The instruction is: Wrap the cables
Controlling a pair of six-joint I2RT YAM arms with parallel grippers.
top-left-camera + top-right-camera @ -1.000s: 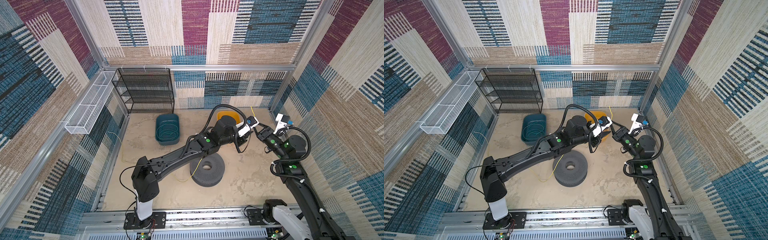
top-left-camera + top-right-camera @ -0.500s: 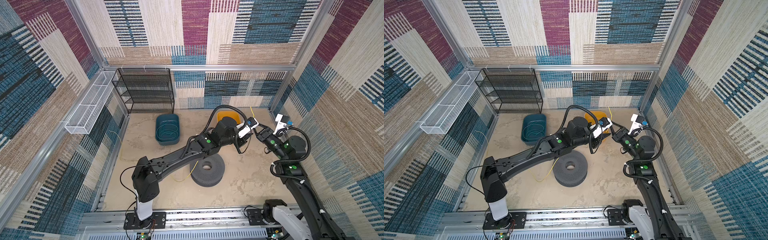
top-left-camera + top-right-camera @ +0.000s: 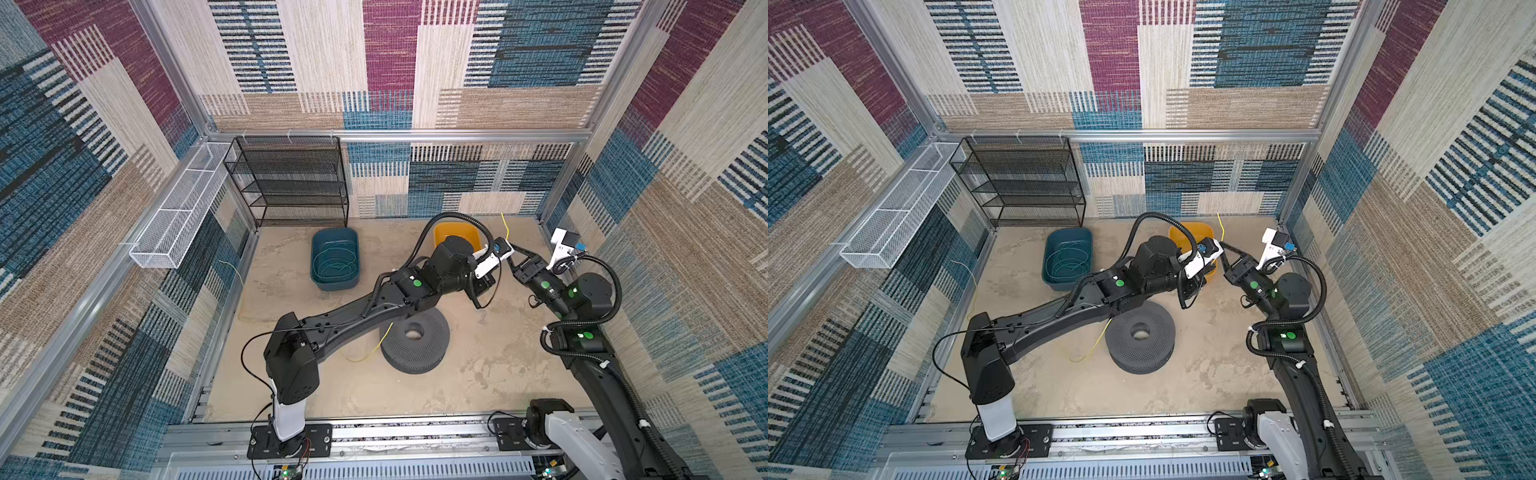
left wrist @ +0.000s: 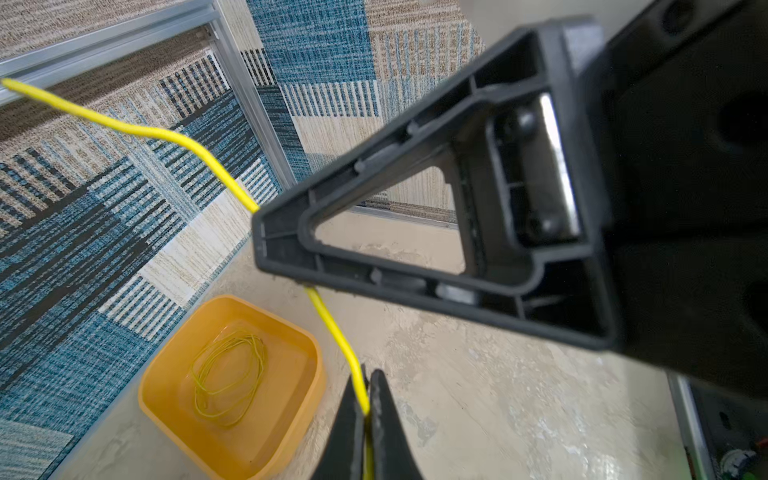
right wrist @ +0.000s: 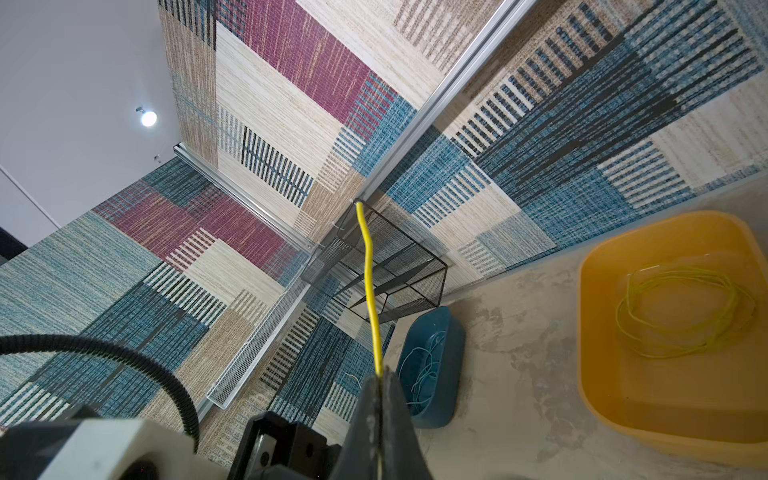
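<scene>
Currently, far left: white wire basket [image 3: 166, 232] on the side wall; black mesh shelf [image 3: 291, 183] beside it against the back wall.
Left of middle: blue bin [image 3: 336, 284] on the floor in front of the shelf; thin wire coil [image 3: 334, 264] inside, probably pale green.
Middle floor: dark perforated disc [image 3: 428, 353] lying flat; yellow strand [image 3: 376, 348] comes out from under the left arm [image 3: 353, 316] and curls onto the floor just beside the disc.
Right of middle: yellow bin [image 4: 166, 419] near the back wall; coiled cable [image 4: 257, 357] loose on its bottom.
Left pinch: left gripper [image 4: 366, 409] closed tight on the held cable [image 4: 333, 332], raised above the floor near the yellow bin.
Right pinch: right gripper [image 5: 379, 395] closed on the same cable, just beside the left gripper.
Tip: free end [image 5: 368, 270] stands up past the right gripper's fingers.
</scene>
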